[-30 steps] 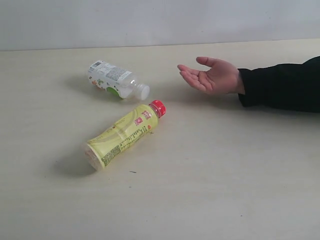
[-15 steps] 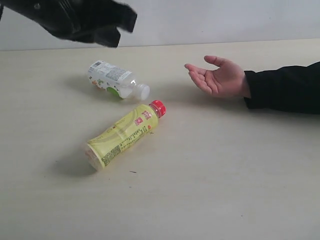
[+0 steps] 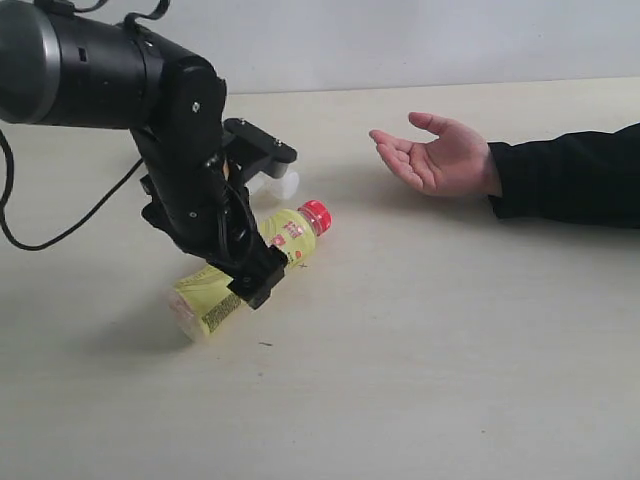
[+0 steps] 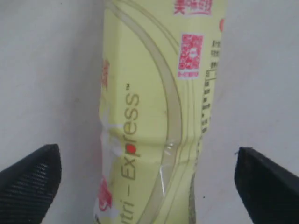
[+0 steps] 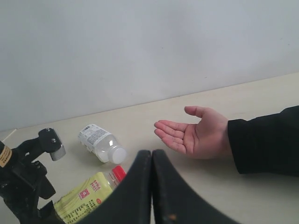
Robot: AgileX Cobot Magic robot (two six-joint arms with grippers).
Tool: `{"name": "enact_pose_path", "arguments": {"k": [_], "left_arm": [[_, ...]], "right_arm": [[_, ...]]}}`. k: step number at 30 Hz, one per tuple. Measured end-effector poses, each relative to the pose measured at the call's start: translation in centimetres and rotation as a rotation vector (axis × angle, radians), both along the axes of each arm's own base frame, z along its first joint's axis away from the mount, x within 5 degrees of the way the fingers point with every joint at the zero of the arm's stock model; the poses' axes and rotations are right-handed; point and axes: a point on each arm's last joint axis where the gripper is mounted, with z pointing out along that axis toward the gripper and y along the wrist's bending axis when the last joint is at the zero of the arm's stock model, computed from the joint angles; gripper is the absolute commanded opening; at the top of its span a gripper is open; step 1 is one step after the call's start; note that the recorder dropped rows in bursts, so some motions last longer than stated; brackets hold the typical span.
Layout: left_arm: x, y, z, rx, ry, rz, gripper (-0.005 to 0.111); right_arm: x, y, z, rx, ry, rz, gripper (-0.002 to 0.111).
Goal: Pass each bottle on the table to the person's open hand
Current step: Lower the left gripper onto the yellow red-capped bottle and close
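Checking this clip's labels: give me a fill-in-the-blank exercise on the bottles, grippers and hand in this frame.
1. The left gripper has its jaws ____ on either side of the yellow bottle.
2. That bottle's cap is ____.
3. The right gripper is ____.
4. The person's open hand holds ____ bottle.
Missing words: open; red; shut; no.

The yellow bottle (image 3: pixel 288 235), red-capped and dented, lies flat between the spread fingers of the left pincer (image 4: pixel 149 182). The clear bottle (image 5: pixel 100 142) lies just beyond it. The open hand (image 3: pixel 440 155) is palm-up, well apart.

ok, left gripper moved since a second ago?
Yes. The left gripper dropped in from upper left and now stands open over the yellow bottle, which hasn't shifted.
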Motion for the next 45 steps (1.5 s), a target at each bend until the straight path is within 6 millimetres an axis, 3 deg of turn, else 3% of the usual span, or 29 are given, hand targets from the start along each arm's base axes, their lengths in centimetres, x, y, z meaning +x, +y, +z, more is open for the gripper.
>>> {"name": "enact_pose_path", "arguments": {"k": [5,15,19,23,28,31,39,45], "left_arm": [[0.3,0.0,-1.6,0.042,0.013,-0.023,0.096],[0.9,-0.5,-1.5,-0.017,-0.060,-0.032,0.095],[1.2,-0.9,-1.4,-0.058,-0.092,-0.030,0.083],[1.6,-1.2,-1.5,-0.088,-0.129,-0.050,0.081],[2.1,-1.7,-3.6,-0.072,-0.106,-0.051,0.080],[2.3,-1.8,-4.0,-0.065,-0.098,-0.051,0.068],[2.6,-2.0,-3.2,-0.050,-0.084,-0.049,0.004],[2.4,-1.8,-3.2,-0.026,-0.051,-0.022,0.000]], "right_arm": [[0.0,0.0,0.0,0.000,0.000,0.000,0.000],[0.0,0.0,0.0,0.000,0.000,0.000,0.000],[0.0,0.0,0.0,0.000,0.000,0.000,0.000],[0.0,0.0,0.0,0.000,0.000,0.000,0.000],[0.0,0.0,0.0,0.000,0.000,0.000,0.000],[0.0,0.0,0.0,0.000,0.000,0.000,0.000],[0.0,0.0,0.0,0.000,0.000,0.000,0.000],[0.0,0.0,0.0,0.000,0.000,0.000,0.000]]}}
